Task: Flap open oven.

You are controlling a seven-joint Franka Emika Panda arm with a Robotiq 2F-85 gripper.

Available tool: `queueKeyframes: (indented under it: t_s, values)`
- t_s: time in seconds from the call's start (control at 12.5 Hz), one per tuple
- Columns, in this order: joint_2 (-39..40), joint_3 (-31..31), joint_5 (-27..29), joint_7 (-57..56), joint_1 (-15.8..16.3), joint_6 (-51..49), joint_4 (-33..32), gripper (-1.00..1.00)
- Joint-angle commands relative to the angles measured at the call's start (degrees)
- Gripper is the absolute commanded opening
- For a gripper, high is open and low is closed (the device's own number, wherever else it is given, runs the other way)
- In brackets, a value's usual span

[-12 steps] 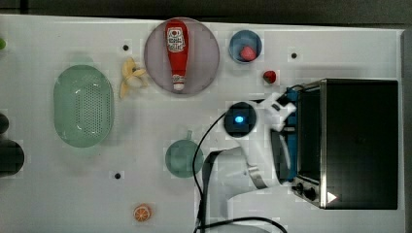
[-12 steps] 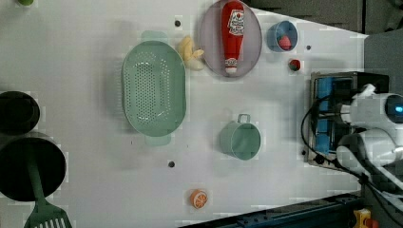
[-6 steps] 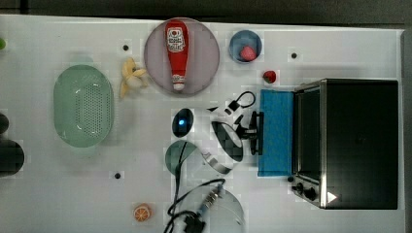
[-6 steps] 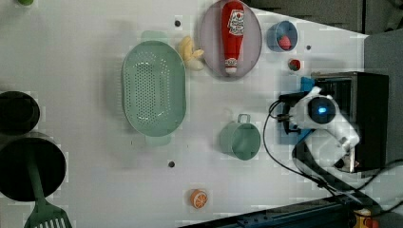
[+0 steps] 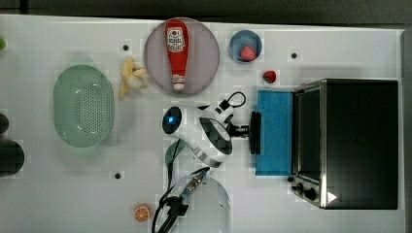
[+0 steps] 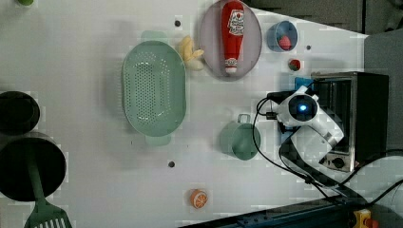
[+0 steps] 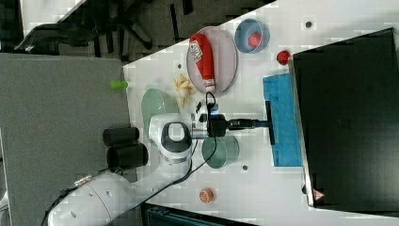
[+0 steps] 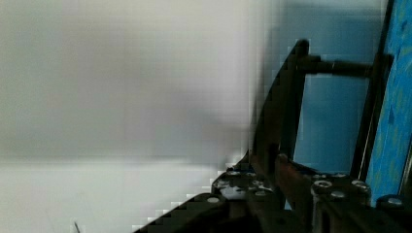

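Observation:
The oven [image 5: 354, 141] stands at the top view's right, black on top with a silver frame. Its blue glass door [image 5: 274, 131] lies folded down flat on the table, pointing toward the top view's left. My gripper [image 5: 245, 130] reaches steeply down from the top view's left and is shut on the door's black bar handle [image 5: 254, 132]. The right view has the gripper [image 7: 261, 123] at the handle [image 7: 270, 123], in front of the door [image 7: 282, 127]. The handle bar [image 8: 286, 107] runs up from my gripper [image 8: 269, 162] in the wrist view. The arm covers the door in the left view, beside the oven [image 6: 366, 114].
A ketchup bottle [image 5: 176, 48] lies on a plate, near a blue bowl [image 5: 245, 46] and a red berry [image 5: 269, 76] close to the door. A teal cup [image 6: 240, 140] sits under the arm. A green colander [image 5: 83, 106], banana [image 5: 131, 80] and orange half [image 5: 142, 212] lie further left.
The door has swung from almost upright down to flat. My gripper moved toward the top view's left with the handle in it.

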Motion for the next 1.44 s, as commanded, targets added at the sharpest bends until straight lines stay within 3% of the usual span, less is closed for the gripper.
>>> queueKeyframes:
  t_s: [0.08,0.48,0.8,0.96,1.44]
  values:
    - [-6.2,0.0,4.9,3.4,-0.7,1.1,2.7,-0.65]
    - [-23.3,-0.1,31.1,3.4,-1.0,-5.1,3.4,-0.65]
    - [-34.4,-1.2,46.7,3.9,-1.1,-24.5,7.6,-0.65]
    - [-38.0,-1.8,48.1,3.9,-1.1,-32.5,11.6,-0.65]
    - [-44.3,-2.0,46.3,7.4,-1.2,-42.7,19.2,-0.65]
